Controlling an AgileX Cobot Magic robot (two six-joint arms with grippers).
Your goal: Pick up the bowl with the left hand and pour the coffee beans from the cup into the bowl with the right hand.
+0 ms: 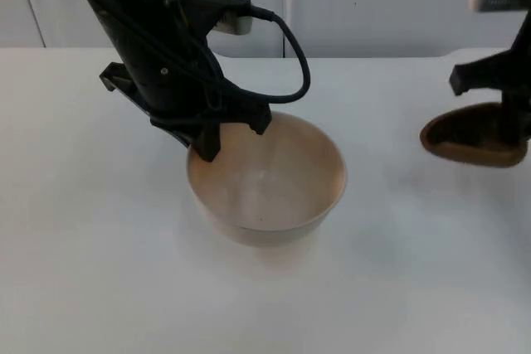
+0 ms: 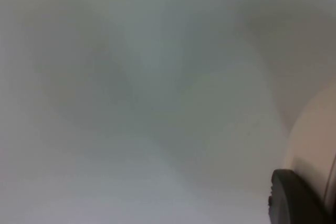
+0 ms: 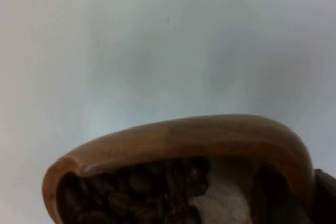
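— What is in the containers?

— The wide, round, cream-coloured bowl [image 1: 270,178] near the middle of the white table top [image 1: 99,271] looks empty inside; I see only a tiny dark speck on its pale inner wall. The brown wooden cup [image 1: 471,138] with a curved rim sits far off toward the right edge, well apart from the bowl. In the right wrist view that cup [image 3: 210,135] holds a heap of dark roasted coffee beans [image 3: 142,190], with a pale patch of bare inner wall beside them.

— And the arms?

— The left gripper [image 1: 211,134] reaches down from the upper left, its black fingers clamped over the bowl's far-left rim, one finger outside and one dipping inside. In the left wrist view a black fingertip [image 2: 294,198] stands right against the bowl's cream wall [image 2: 315,135]. The right gripper [image 1: 510,126] hangs at the cup, its black body covering the cup's right side. It seems to grasp the cup there, but I cannot tell how its fingers stand.

— The surroundings?

— A plain white table, the bowl's soft shadow beneath it, and a grey partition wall [image 1: 373,6] with a vertical seam behind.
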